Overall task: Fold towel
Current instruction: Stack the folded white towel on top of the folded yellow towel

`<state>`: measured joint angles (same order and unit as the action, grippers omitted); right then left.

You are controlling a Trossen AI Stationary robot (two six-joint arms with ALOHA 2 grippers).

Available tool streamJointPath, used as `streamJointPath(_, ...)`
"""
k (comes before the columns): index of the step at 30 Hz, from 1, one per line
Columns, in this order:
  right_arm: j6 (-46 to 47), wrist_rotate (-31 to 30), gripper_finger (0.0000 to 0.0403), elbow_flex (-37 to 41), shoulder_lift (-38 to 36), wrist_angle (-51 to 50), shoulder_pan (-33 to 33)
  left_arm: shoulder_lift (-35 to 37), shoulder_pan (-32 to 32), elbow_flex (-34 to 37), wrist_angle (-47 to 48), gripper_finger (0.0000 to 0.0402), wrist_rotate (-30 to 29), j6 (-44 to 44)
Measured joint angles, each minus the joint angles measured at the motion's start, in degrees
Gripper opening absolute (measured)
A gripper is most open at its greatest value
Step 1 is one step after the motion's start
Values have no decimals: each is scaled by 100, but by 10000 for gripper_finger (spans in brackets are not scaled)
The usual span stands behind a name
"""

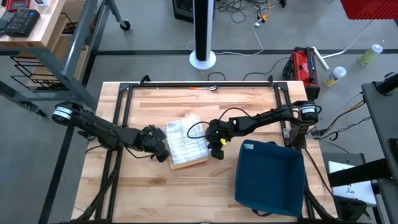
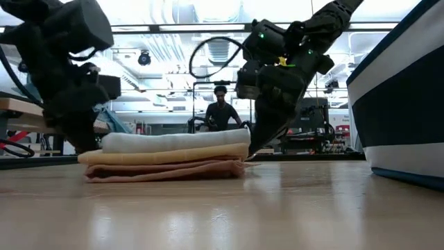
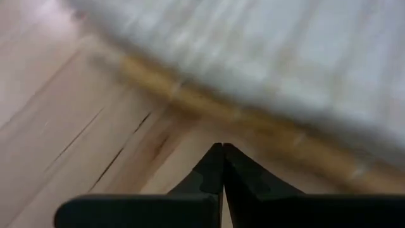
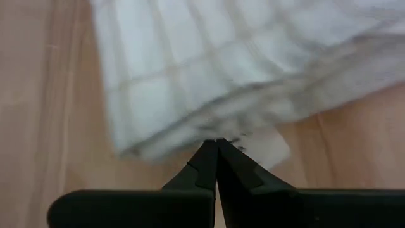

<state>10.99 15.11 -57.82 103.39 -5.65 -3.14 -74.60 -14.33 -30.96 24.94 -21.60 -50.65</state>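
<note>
Towel (image 1: 186, 144) lies folded at mid-counter (image 1: 155, 193); only the low view reveals stacked white, yellow and tan layers. Left end effector (image 1: 163, 151) sits beside the towel's left edge, right end effector (image 1: 217, 149) by its right; wrist views show both pinched together, empty. Blue bin (image 1: 268, 178) stands right of the towel.

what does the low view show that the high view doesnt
Only the low view: the pile is three stacked layers, white over yellow over pinkish, and a person stands in the room behind.

Only the high view: the blue bin seen whole, right of the pile, and the red toolbox on the floor.

Both: the left claw and right claw shut, one at each side of the folded pile on the wooden table.
</note>
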Motion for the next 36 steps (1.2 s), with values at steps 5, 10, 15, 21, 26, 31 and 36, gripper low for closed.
streamJointPath(5, -19, -17, 0, -1, -104, -479, -264, 246, -10, -75, 526, 0, 174, -335)
streamJointPath(10, -35, -24, 0, -4, -181, -905, -527, 582, -9, -286, 9, 0, 189, 73)
streamJointPath(15, 60, -270, 0, 2, -119, -798, -712, 589, -2, -477, -122, 0, 252, 225)
streamJointPath(21, 265, -17, 0, 116, 79, -223, -774, 509, -2, -740, -395, 0, 148, 478)
streamJointPath(26, 557, 770, 0, 296, 103, 539, -1015, 411, 3, -981, -834, 0, -222, 952)
streamJointPath(31, 1087, 1297, 0, 490, 101, 1172, -1220, -43, 20, -938, -1153, 0, -143, 1203)
streamJointPath(36, 1417, 1375, 1, 509, 103, 1200, -1230, -709, 41, -913, -1088, 0, -21, 1118)
